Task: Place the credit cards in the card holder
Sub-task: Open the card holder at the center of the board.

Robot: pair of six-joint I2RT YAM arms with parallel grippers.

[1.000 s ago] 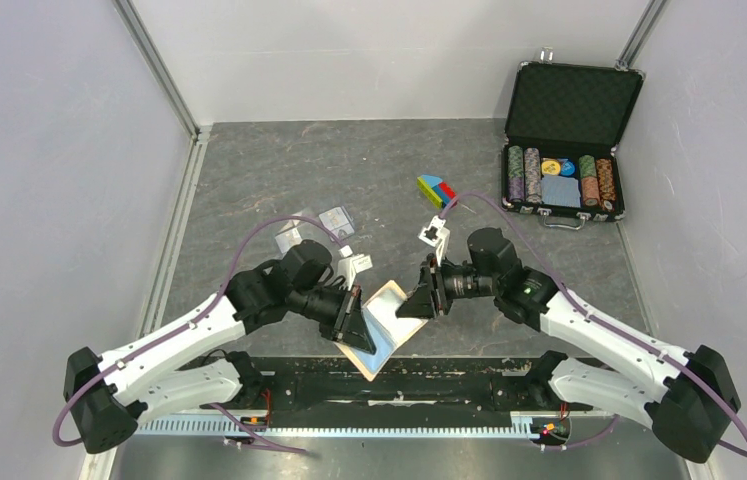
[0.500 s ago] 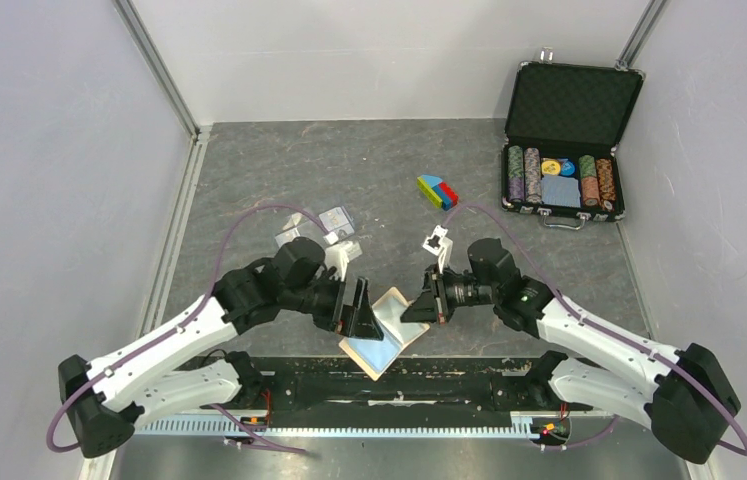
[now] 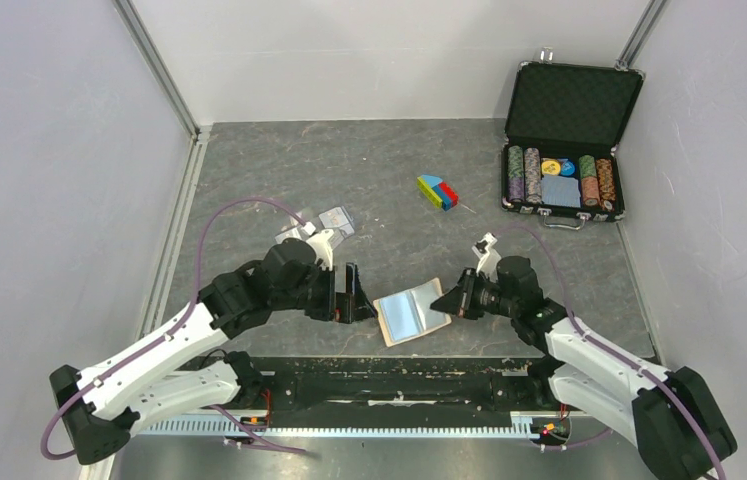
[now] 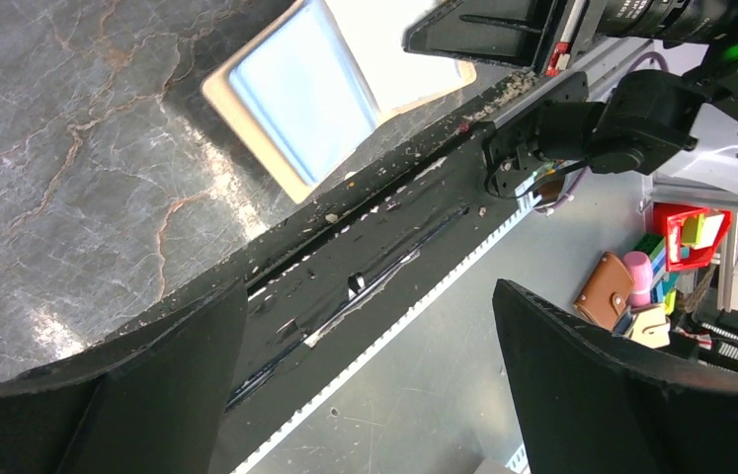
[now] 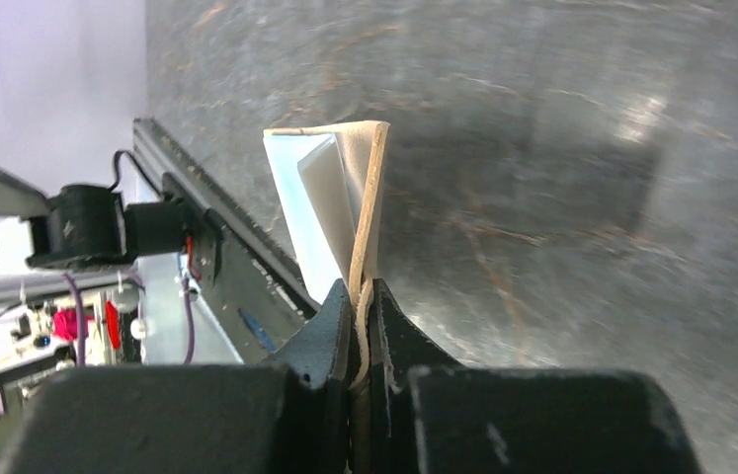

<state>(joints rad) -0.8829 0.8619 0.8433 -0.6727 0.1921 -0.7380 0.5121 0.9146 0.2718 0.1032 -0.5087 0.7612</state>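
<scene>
The card holder [image 3: 411,315], tan with pale blue-white inner panels, lies open near the table's front edge. My right gripper [image 3: 447,302] is shut on its right edge. In the right wrist view the tan flap [image 5: 369,197] runs straight down between the closed jaws of that gripper [image 5: 362,308]. My left gripper [image 3: 354,295] stands open just left of the holder, apart from it. In the left wrist view its fingers [image 4: 108,395] hang wide over the front rail, with the holder [image 4: 310,94] beyond them. One credit card [image 3: 337,217] lies behind the left wrist; the other is mostly hidden by that arm.
An open black case [image 3: 569,100] of poker chips stands at the back right. Coloured blocks [image 3: 436,191] lie mid-table. A black rail [image 3: 379,385] runs along the front edge, and a metal frame post [image 3: 154,70] rises at the left wall.
My left gripper opened, let go of the card holder and drew back left. My right gripper closed on the holder and carried it to the right and down towards the table.
</scene>
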